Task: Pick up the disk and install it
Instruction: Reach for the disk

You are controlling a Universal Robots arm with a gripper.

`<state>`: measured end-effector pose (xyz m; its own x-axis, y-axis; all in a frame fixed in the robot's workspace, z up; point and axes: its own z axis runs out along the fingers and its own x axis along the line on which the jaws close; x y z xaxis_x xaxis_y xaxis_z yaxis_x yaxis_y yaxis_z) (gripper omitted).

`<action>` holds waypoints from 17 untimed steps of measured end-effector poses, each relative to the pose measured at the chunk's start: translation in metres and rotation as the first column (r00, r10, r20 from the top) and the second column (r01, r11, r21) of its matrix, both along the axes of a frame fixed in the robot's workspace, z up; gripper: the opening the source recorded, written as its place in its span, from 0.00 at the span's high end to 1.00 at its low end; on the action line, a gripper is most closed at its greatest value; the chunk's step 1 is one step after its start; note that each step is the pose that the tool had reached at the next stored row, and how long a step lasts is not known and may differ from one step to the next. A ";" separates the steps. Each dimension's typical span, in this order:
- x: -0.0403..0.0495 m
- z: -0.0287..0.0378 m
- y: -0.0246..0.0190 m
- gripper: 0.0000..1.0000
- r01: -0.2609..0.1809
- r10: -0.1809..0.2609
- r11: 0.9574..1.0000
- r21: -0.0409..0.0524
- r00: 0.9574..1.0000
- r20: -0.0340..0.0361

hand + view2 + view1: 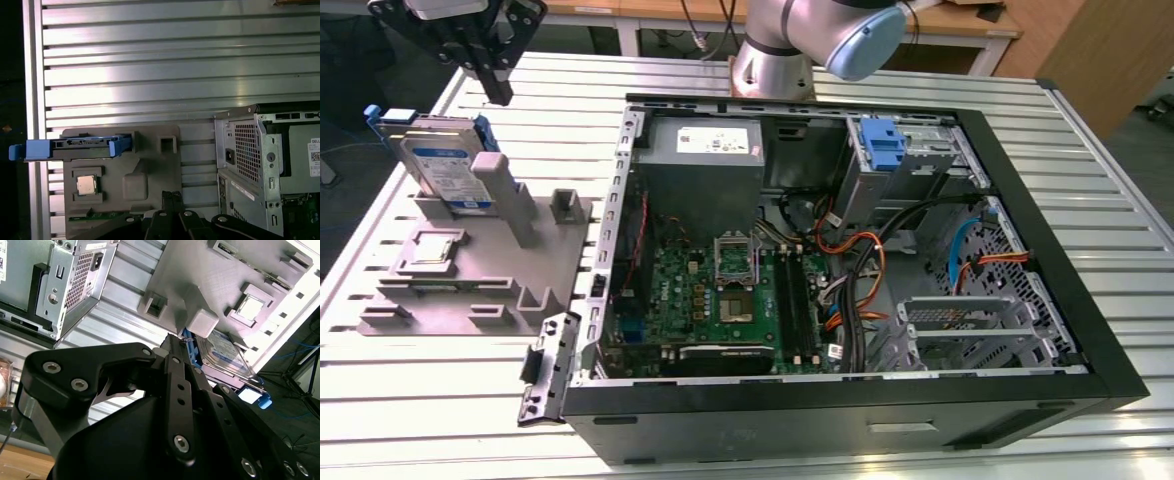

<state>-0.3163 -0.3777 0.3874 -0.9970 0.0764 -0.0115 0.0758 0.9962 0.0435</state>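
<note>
Standing on edge in the grey holder [480, 275] on the counter [587, 90], the disk [443, 165] leans slightly, its top edge running along the slats. Above it hangs the end effector [496, 92], fingers pressed together and empty. A processor chip [434, 250] sits in a recess of the holder.

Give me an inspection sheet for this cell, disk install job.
Surface: slatted metal table.
Job's things: disk stands on edge in the grey fixture, not yet picked. The computer case lies open.
Clutter: processor chip on the fixture, blue bracket inside the case.
Grippers: gripper shut and empty, raised near the disk, not touching it.
Cables: orange and black wires loose inside the case.
Surroundings: wooden furniture behind the table.
</note>
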 end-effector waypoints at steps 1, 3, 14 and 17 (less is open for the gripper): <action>-0.0003 0.0000 0.0000 0.90 0.000 0.000 1.000 0.000 1.000 0.000; -0.0009 -0.0001 0.0000 0.90 0.000 0.000 1.000 0.000 1.000 0.000; -0.0041 -0.0002 0.0000 0.90 0.000 0.000 1.000 0.000 1.000 0.000; -0.0049 -0.0003 0.0000 0.90 0.000 0.000 1.000 0.000 1.000 0.000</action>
